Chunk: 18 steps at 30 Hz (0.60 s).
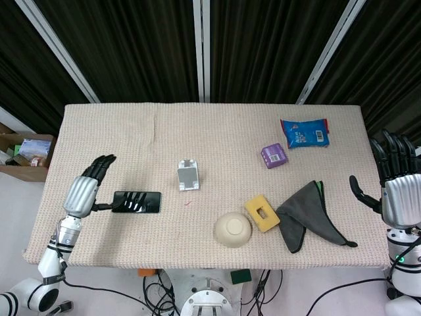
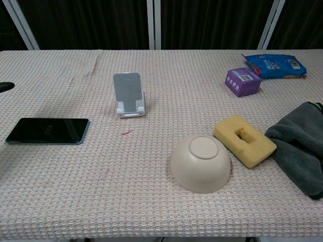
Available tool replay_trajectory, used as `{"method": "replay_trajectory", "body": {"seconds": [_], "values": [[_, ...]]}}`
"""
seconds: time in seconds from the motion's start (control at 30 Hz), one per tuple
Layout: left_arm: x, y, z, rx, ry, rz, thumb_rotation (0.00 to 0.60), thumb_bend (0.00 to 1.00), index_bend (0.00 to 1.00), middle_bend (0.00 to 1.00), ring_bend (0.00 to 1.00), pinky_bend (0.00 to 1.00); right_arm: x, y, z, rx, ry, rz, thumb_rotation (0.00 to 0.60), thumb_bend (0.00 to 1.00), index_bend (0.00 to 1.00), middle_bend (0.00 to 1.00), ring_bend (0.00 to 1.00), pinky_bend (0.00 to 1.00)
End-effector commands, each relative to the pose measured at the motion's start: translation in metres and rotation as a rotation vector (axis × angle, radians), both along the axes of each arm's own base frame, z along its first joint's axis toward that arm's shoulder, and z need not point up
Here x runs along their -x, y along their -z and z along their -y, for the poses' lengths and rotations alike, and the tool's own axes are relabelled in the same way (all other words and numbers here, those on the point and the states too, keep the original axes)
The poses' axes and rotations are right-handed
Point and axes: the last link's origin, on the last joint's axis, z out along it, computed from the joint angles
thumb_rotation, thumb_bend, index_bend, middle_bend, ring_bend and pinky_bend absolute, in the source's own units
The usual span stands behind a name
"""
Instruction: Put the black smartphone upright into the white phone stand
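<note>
A table (image 1: 210, 131) covered by a beige waffle-weave cloth fills most of both views. Behind it hang dark pleated curtains (image 1: 145, 46), crossed by pale metal bars (image 1: 200, 49), one upright in the middle and others slanting out at left and right. The floor (image 1: 13, 217) around the table is pale. At the left edge sits a cardboard box (image 1: 23, 155) with packets in it. Cables (image 1: 158, 289) trail beneath the table's near edge. Light is even and soft.
</note>
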Motion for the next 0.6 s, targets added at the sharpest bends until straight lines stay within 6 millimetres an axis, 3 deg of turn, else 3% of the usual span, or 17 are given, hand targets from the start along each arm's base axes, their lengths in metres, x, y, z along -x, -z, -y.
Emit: {"method": "replay_trajectory", "body": {"seconds": [0.03, 0.4, 0.6], "values": [[0.001, 0.000, 0.000, -0.005, -0.002, 0.008, 0.466, 0.15, 0.04, 0.06, 0.03, 0.21, 0.000, 0.000, 0.000, 0.001, -0.001, -0.004, 0.584, 0.36, 0.00, 0.00, 0.00, 0.00], [-0.004, 0.011, 0.005, 0.046, 0.027, -0.044, 0.466, 0.15, 0.07, 0.06, 0.03, 0.21, 0.008, -0.003, -0.006, 0.011, 0.015, 0.002, 0.584, 0.36, 0.00, 0.00, 0.00, 0.00], [-0.004, 0.021, 0.013, 0.160, 0.031, -0.161, 0.462, 0.15, 0.08, 0.06, 0.03, 0.21, 0.009, -0.007, -0.009, 0.017, 0.011, 0.000, 0.586, 0.36, 0.00, 0.00, 0.00, 0.00]]}}
